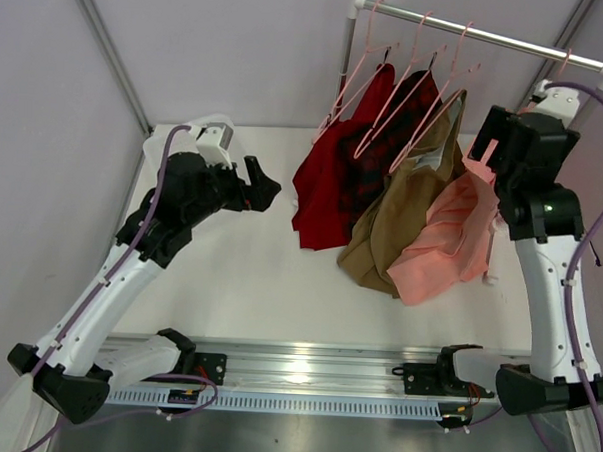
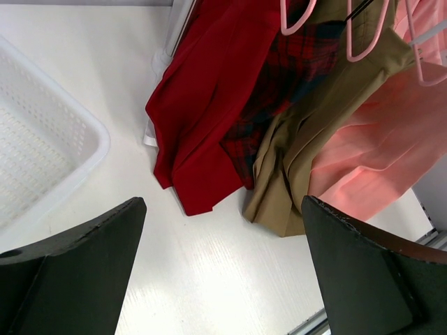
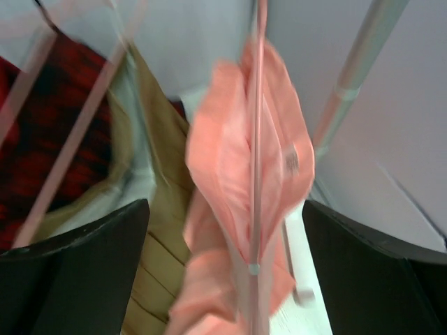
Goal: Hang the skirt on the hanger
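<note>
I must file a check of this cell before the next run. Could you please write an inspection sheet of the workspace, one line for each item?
surface: white table, no spill seen.
job's things: skirt draped over the hanger, at the right end of the rail; wrist view blurred.
clutter: dark red garment, plaid garment, tan-brown garment hanging beside it; white basket at far left.
grippers: left gripper open, empty; right gripper open, skirt between its fingers, not clamped.
cables: left cable and right cable, purple, loop along the arms; no snag seen.
surroundings: pale walls; base track at the near edge.
</note>
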Controlling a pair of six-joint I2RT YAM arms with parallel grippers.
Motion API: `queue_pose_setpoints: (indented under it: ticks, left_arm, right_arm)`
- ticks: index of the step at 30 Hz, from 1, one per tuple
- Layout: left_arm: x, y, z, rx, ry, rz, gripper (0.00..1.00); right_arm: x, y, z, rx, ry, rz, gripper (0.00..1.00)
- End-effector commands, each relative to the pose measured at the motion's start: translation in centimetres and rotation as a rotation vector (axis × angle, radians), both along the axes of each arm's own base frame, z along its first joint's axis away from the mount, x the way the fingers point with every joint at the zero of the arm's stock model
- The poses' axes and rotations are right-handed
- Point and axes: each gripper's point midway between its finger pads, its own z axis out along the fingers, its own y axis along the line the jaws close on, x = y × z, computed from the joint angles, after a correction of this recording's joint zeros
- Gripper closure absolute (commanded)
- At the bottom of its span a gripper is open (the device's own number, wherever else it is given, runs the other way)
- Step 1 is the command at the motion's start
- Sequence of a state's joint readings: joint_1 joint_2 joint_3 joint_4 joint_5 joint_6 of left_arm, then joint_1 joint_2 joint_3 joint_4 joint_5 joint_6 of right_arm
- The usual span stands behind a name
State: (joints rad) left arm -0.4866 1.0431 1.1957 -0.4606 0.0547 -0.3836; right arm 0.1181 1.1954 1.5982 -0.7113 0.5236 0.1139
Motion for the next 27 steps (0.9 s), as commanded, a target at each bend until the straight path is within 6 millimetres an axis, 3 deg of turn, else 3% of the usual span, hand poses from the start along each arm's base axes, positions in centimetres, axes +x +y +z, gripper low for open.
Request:
queue_pose_setpoints:
  ticks: [1,3,7,11,15,16,17,19,20,22,23,25,26,27]
  left_arm:
    - [0.3,0.4,2.9,0.005,-0.070,0.010,0.01]
    - [0.3,0.6,3.2,0.013,-0.073,0.012,0.01]
    - [0.2,1.1,3.6,0.045,-0.085,0.018,0.01]
    - [0.0,2.2,3.8,0.086,-0.092,0.054,0.01]
    - [-0.5,3.5,2.7,0.131,-0.085,0.089,0.01]
    - [-0.7,3.7,2.6,0.134,-0.087,0.093,0.01]
    - [-1.1,3.9,1.8,0.142,-0.080,0.091,0.00]
    - [-1.5,4.3,1.5,0.140,-0.087,0.098,0.01]
    - [-2.0,4.6,0.4,0.144,-0.080,0.100,0.01]
    - [-2.4,5.3,0.0,0.142,-0.091,0.131,0.01]
    - [-2.9,5.8,-1.1,0.146,-0.080,0.145,0.01]
    - [-3.3,6.8,-1.5,0.141,-0.085,0.186,0.01]
    - [-3.5,7.0,-3.0,0.150,-0.069,0.193,0.01]
    - [-4.3,7.5,-2.4,0.125,-0.100,0.202,0.01]
  right_arm:
    - [-2.2,1.0,5.6,0.035,-0.102,0.075,0.01]
    - [-3.6,1.3,8.3,0.029,-0.155,0.112,0.01]
    - [-5.7,2.9,10.9,0.021,-0.212,0.214,0.01]
    - [-7.6,5.9,11.2,0.046,-0.234,0.390,0.01]
    - [-9.7,8.9,9.3,0.114,-0.247,0.563,0.01]
    - [-11.1,9.5,9.5,0.130,-0.285,0.604,0.00]
    - [-10.7,10.1,7.1,0.146,-0.240,0.631,0.01]
    - [-11.4,11.4,5.8,0.167,-0.253,0.705,0.00]
    - [-11.9,11.8,3.3,0.174,-0.226,0.726,0.01]
    - [-12.3,12.0,1.5,0.187,-0.228,0.741,0.00]
    - [-12.7,12.1,-1.0,0.207,-0.207,0.739,0.01]
    - [-13.1,12.3,-2.6,0.228,-0.227,0.749,0.01]
    - [-14.3,12.3,-2.9,0.255,-0.263,0.750,0.01]
    - [-13.9,12.5,-5.8,0.282,-0.219,0.744,0.01]
